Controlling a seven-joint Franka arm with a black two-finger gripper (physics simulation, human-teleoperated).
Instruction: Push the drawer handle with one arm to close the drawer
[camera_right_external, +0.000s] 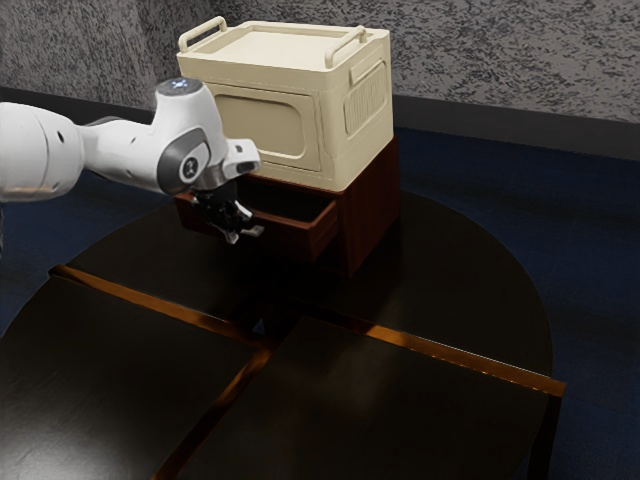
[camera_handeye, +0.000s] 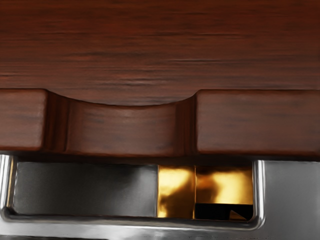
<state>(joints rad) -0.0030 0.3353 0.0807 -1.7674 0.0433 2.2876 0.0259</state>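
Nearest to the camera lies the round dark table (camera_right_external: 440, 430), with the wooden cabinet (camera_right_external: 371, 215) standing on its far part. The drawer (camera_right_external: 300, 242) is pulled out from the front of this cabinet, so our task is not finished. On the drawer's outer side, away from the cabinet, we see the metal handle (camera_handeye: 125, 226), a wide loop. Our claw (camera_right_external: 238, 229) is close by it, in front of the cabinet; whether it is open or closed, we cannot tell.

We judge that the drawer will be rather stiff in itself, being of wood, and of moderate weight, and that it should slide without much force. It does not look fragile. The handle looks hard, smooth and somewhat slippery, so the claw could slide along it. We do not need to grasp: it is better to press on the middle of the handle, straight toward the cabinet. A push near one end could make the drawer turn a little and jam.

As for writing, the cream box (camera_right_external: 262, 125) on top of the cabinet has raised marks on its side, but we cannot read them. On the handle and the drawer we find no label.
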